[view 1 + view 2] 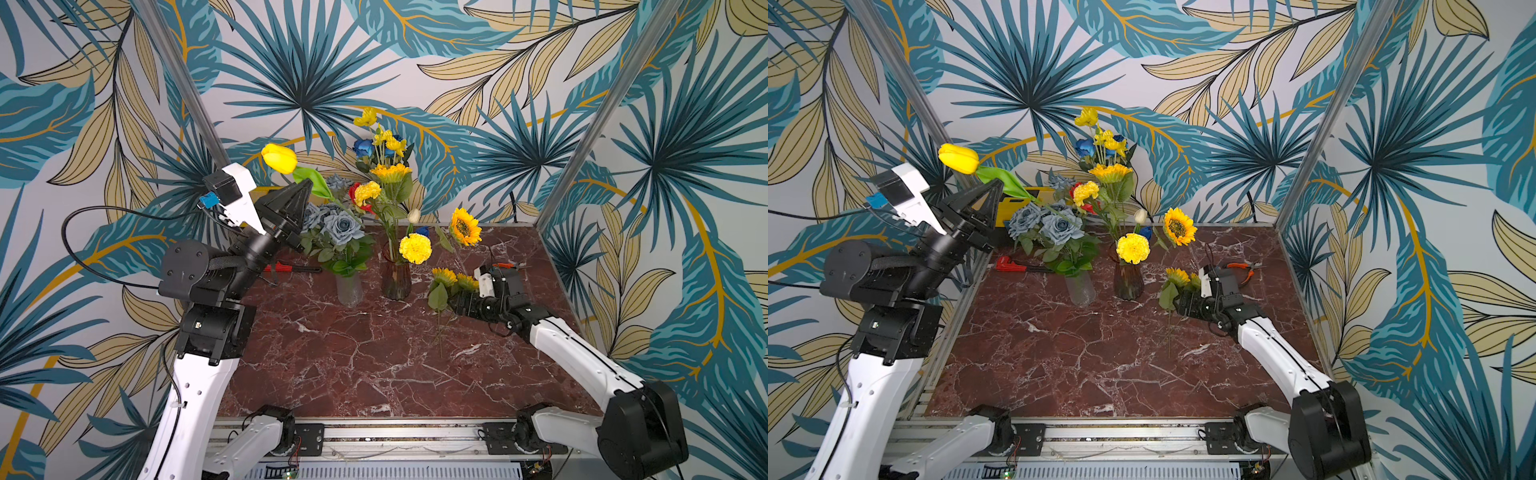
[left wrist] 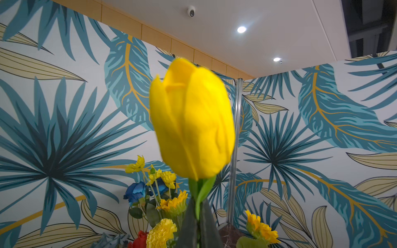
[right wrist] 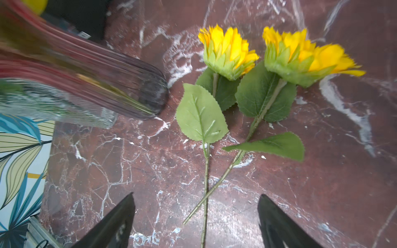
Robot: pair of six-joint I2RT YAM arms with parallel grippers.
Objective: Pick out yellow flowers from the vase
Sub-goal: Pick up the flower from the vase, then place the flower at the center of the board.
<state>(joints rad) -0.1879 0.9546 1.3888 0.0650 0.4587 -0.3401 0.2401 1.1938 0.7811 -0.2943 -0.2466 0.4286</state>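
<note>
My left gripper [image 1: 306, 187] [image 2: 198, 207] is shut on the green stem of a yellow tulip [image 1: 279, 158] [image 1: 959, 158] [image 2: 191, 120], held high at the left, clear of the vases. The brown glass vase [image 1: 396, 280] [image 1: 1128, 284] [image 3: 129, 85] holds yellow pompoms [image 1: 414, 248], sunflowers [image 1: 465, 226], a yellow spray [image 1: 365, 117] and red and blue roses. Two sunflowers [image 3: 227, 51] [image 3: 300, 58] [image 1: 444, 276] lie on the marble table to the vase's right. My right gripper [image 3: 196, 195] [image 1: 457, 303] hangs open just over their crossed stems, holding nothing.
A clear vase [image 1: 349, 289] of grey-blue roses [image 1: 343, 226] stands left of the brown vase. A red wrench [image 1: 286, 268] lies at the table's back left and orange-handled pliers [image 1: 1241, 268] at the back right. Metal posts [image 1: 598, 124] and leaf-patterned walls enclose the table.
</note>
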